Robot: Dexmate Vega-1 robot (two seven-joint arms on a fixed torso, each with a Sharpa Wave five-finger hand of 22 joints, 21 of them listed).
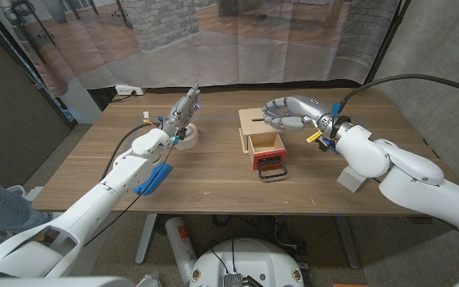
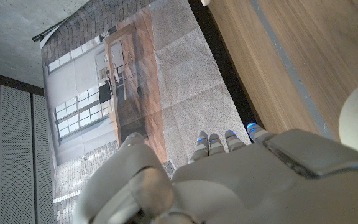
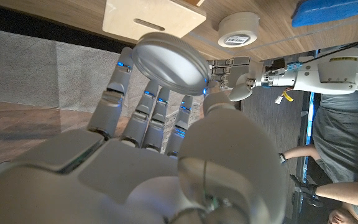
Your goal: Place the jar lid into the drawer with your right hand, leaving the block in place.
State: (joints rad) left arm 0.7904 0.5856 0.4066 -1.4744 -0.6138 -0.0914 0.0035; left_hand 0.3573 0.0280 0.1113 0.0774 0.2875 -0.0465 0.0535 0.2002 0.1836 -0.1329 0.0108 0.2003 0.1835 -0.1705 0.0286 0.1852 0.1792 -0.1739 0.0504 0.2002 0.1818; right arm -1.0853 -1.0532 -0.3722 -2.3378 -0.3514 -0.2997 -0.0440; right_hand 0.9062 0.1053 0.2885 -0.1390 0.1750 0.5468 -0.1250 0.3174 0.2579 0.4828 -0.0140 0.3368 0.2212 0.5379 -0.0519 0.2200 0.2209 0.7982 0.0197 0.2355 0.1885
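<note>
- Right robot hand (image 3: 148,124) pinches the round silver metal jar lid (image 3: 169,61) between fingertips and thumb, lid tilted on edge, face toward the palm.
- Below it, the open red-fronted wooden drawer (image 1: 265,147).
- Left robot hand (image 1: 180,115): fingers straight, empty.

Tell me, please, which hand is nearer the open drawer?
Right. The right hand, holding the jar lid, hovers just behind the drawer; the left hand is well off to its left.

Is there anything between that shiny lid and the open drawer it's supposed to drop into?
Nothing visible. The right hand holds the jar lid above the wooden box, just behind the open red drawer. The drawer looks empty.
</note>
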